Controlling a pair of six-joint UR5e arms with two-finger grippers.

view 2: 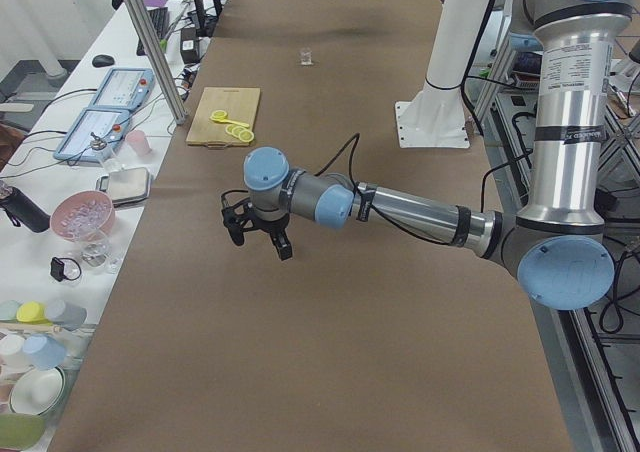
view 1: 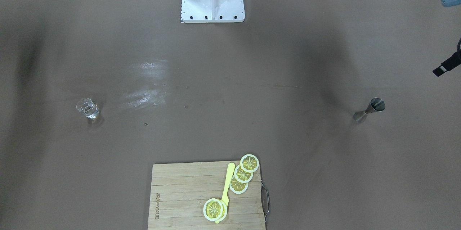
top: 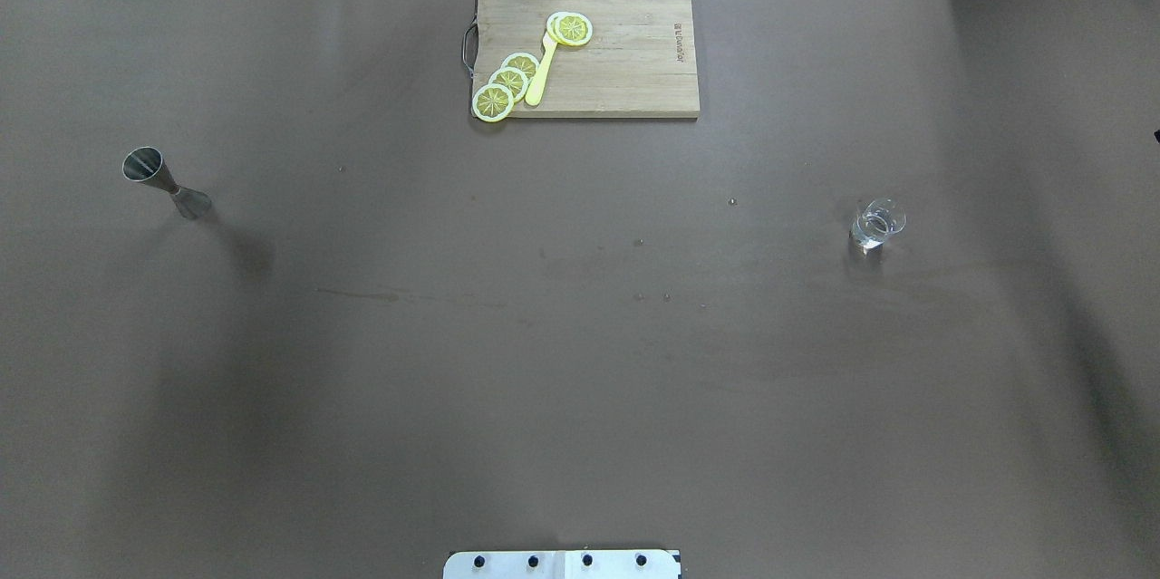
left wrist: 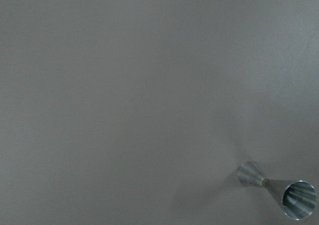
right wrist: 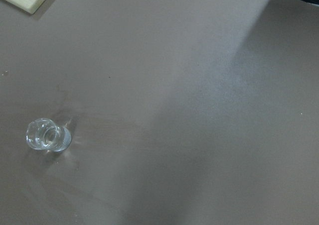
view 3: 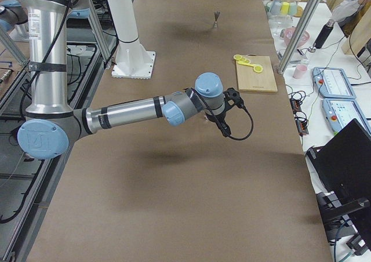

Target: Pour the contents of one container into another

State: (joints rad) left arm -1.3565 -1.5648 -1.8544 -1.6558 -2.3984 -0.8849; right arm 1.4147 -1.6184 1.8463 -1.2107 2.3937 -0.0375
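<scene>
Since both containers stand free on the counter [view 1: 230,79], the step in hand is judged to be the approach, and no pouring has begun. In the front-facing view, the steel jigger [view 1: 369,109] stands upright toward the robot's left side and the small clear glass [view 1: 88,108] toward its right, well apart. A cutting board [view 1: 180,194] with lemon slices [view 1: 243,174] and a yellow knife [view 1: 227,183] lies at the operators' edge, between them. The overhead view confirms this layout and shows no arm in frame. In the exterior left view, the left pincer [view 2: 258,237] hangs above bare counter, pointing down; it is spread open. In the exterior right view, the right pincer [view 3: 223,126] likewise hangs above the counter, and it is open too. The left wrist view places the jigger at the lower right corner of the frame, so the left arm needs to travel that way to centre it. The right wrist view places the glass low on the left. Recommended procedure: take the jigger at its narrow waist, keep it upright in transport, and tip it slowly with its lip over the mouth of the glass. Whether either vessel holds liquid cannot be confirmed.
</scene>
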